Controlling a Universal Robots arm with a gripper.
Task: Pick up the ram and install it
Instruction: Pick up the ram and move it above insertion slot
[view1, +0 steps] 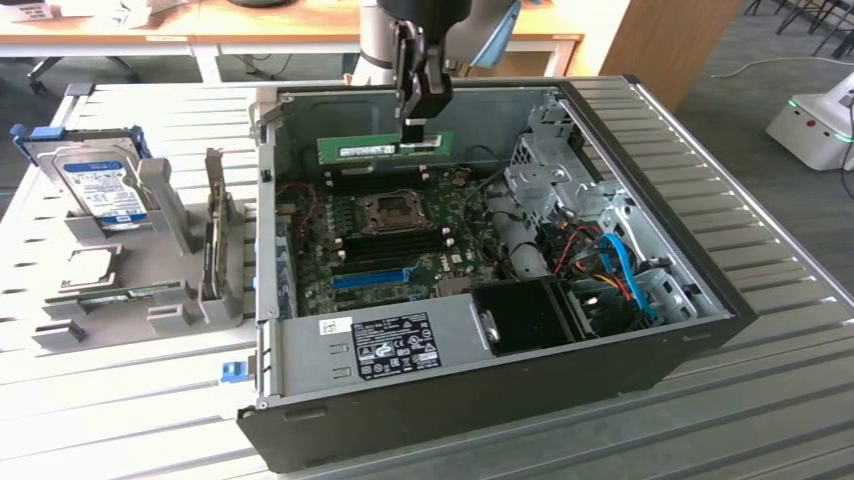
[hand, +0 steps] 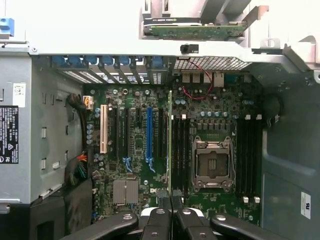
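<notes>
A pale grey ribbed desk (view1: 747, 400) filled the near ground. Beyond it stood light wooden tables (view1: 267, 25), a wooden panel (view1: 667, 40), grey carpet (view1: 781, 45) and, at the exterior view's far right, a white machine (view1: 817, 125) lit green.

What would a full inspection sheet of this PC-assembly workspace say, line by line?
Surface: slatted metal table, carrying an open computer case.
Job's things: ram held on edge over the motherboard, near the CPU socket.
Clutter: grey rack with a hard drive and a second green stick.
Grippers: gripper shut on the ram.
Cables: blue, orange and red wires inside the case.
Surroundings: wooden desks; white machine on the floor.
</notes>
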